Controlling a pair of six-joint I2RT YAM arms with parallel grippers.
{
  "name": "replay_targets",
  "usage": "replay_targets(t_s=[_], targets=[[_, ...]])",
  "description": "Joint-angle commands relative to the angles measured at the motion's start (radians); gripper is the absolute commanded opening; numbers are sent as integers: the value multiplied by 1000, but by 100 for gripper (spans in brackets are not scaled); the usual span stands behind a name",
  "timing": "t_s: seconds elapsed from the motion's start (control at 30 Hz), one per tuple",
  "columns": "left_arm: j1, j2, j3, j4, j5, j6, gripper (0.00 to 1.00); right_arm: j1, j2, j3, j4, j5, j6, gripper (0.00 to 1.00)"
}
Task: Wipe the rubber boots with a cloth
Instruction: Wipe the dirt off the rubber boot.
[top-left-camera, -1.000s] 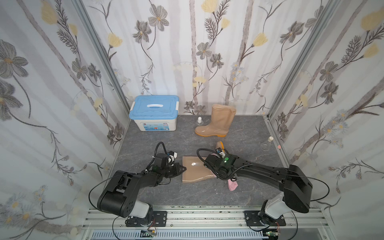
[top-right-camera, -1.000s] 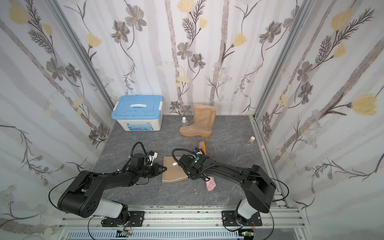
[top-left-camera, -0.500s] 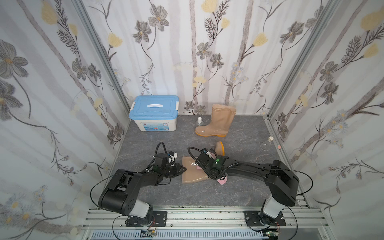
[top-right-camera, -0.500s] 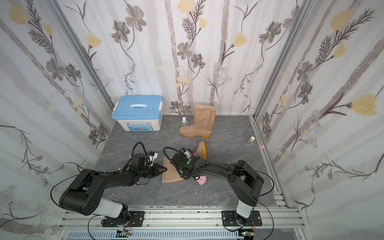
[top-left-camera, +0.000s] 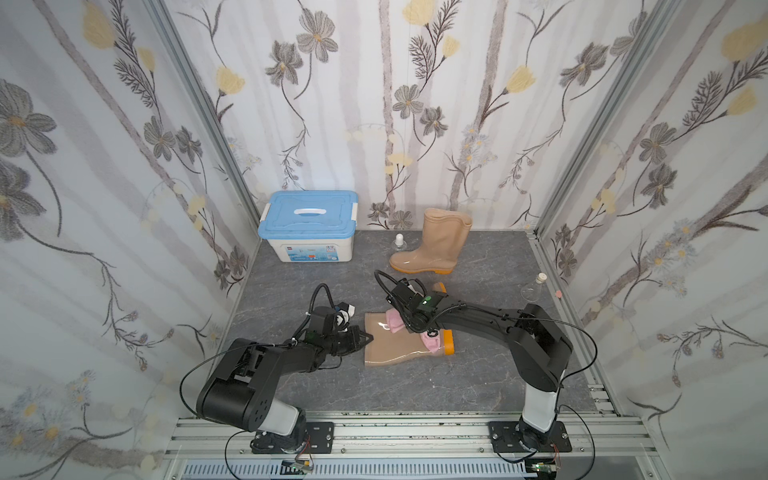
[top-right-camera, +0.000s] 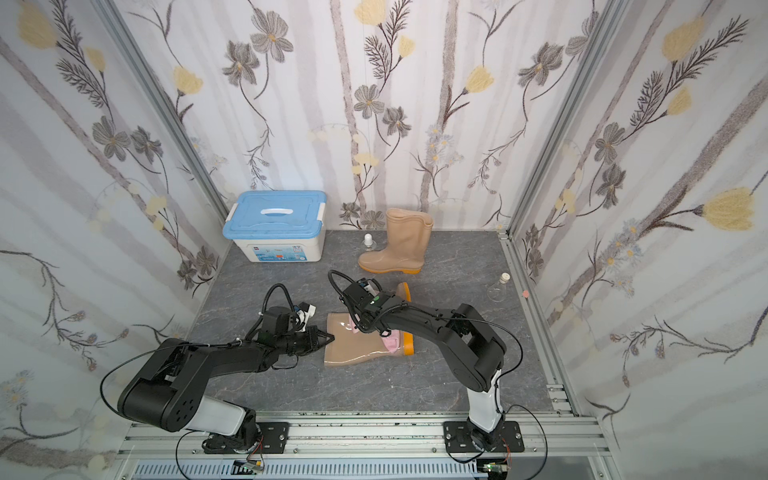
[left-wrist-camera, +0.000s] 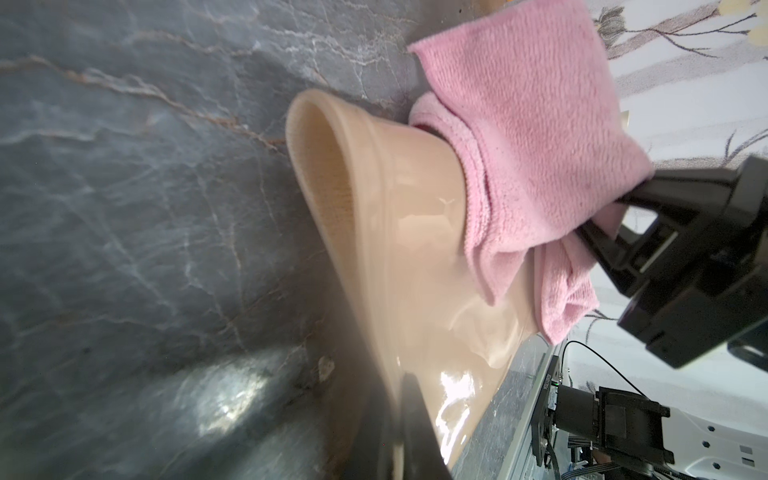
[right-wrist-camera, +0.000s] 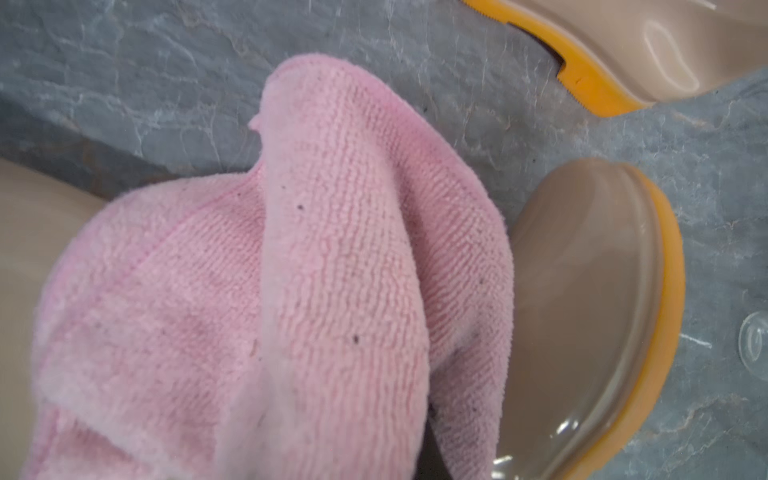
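Observation:
One rubber boot (top-left-camera: 395, 349) lies on its side on the grey floor, shaft end toward my left arm, orange heel (top-left-camera: 448, 343) toward the right. My left gripper (top-left-camera: 368, 336) is shut on the rim of its shaft; in the left wrist view the tan rim runs between the dark fingers (left-wrist-camera: 415, 419). The pink cloth (top-left-camera: 394, 322) lies draped over the boot's upper side with my right gripper (top-left-camera: 409, 326) shut on it. In the right wrist view the cloth (right-wrist-camera: 291, 291) covers much of the picture and hides the fingers. The other boot (top-left-camera: 436, 245) stands upright at the back.
A white box with a blue lid (top-left-camera: 307, 226) stands at the back left. A small bottle (top-left-camera: 399, 243) sits beside the standing boot's toe. A glass flask (top-left-camera: 534, 289) stands near the right wall. Flowered walls close in three sides.
My right gripper has carried the cloth lower over the boot and leftward along the shaft. The left arm has kept still on the rim.

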Motion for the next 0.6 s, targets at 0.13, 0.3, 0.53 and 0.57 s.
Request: replay_targets(t_s=[0.13, 0.3, 0.53, 0.57], targets=[[1, -1, 7, 17, 27, 13, 0, -99, 112, 157, -23, 35, -105, 0], [1, 20, 11, 27, 42, 9, 0, -168, 177, 235, -48, 109, -168, 0], [3, 64, 26, 42, 62, 4, 0, -237, 224, 363, -37, 172, -257, 0], [4, 62, 25, 41, 59, 4, 0, -240, 214, 384, -45, 159, -256, 0]])
